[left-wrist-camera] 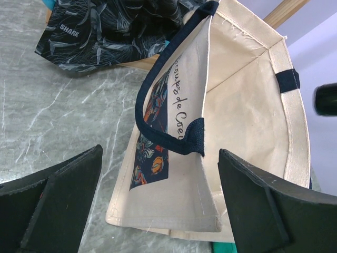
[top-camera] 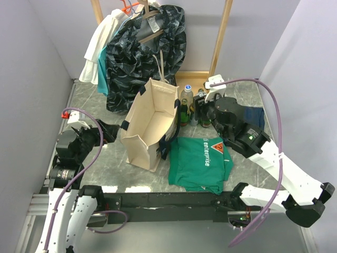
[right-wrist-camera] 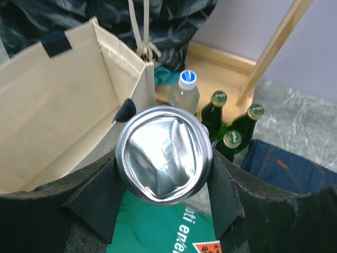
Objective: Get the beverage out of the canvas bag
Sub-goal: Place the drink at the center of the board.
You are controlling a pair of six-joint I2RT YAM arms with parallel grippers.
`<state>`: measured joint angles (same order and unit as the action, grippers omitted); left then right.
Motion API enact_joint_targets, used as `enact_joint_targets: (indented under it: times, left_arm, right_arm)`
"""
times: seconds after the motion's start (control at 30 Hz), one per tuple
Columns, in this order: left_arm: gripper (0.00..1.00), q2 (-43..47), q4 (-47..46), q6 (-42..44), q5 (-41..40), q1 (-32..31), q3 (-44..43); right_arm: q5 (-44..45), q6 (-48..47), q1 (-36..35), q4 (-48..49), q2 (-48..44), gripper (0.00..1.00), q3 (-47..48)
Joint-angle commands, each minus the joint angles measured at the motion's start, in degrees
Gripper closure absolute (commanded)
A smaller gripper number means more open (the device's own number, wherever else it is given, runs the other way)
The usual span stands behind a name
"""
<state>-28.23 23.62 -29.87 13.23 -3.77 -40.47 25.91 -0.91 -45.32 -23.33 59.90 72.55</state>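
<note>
Silver metal: the can (right-wrist-camera: 164, 154) is showing its dented base to the right wrist camera at centre frame. The right gripper (right-wrist-camera: 164, 158) is pinching it, with one black finger (right-wrist-camera: 92, 197) pressing on each side. The can is sitting outside the canvas bag (right-wrist-camera: 58, 105), just right of the bag's near corner and above the green shirt (right-wrist-camera: 158, 226). Upper right of the can, three green bottles (right-wrist-camera: 231, 139) and a clear bottle (right-wrist-camera: 185, 89) with a blue cap are standing close together. Jeans (right-wrist-camera: 289, 168) are lying at the right edge.

In the overhead view the right gripper (top-camera: 202, 105) is hanging over the right side of the bottles, right of centre.

The left gripper (left-wrist-camera: 160, 155) is holding its jaws spread wide and gripping nothing. The canvas bag (left-wrist-camera: 242, 105) is filling the gap between them, its navy strap (left-wrist-camera: 158, 132) looping down the printed side. Overhead, the left gripper (top-camera: 108, 132) is sitting just left of the bag, over the grey marbled table (top-camera: 105, 163).

A dark patterned garment (top-camera: 147, 52) is hanging at upper centre, behind the bag.
</note>
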Motion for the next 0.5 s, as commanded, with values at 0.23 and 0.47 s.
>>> enact_joint_targets:
  times: [0.23, 0.47]
  left_arm:
    - [0.04, 0.63, -1.38, -0.81, 0.21, 0.25, 0.39]
    - [0.04, 0.37, -1.38, -0.81, 0.30, 0.25, 0.39]
  right_arm:
    - [-4.99, 4.86, 5.85, 4.70, 0.13, 1.00, -1.01]
    - [-12.02, 7.32, 11.30, 3.21, 1.27, 1.00, -2.07]
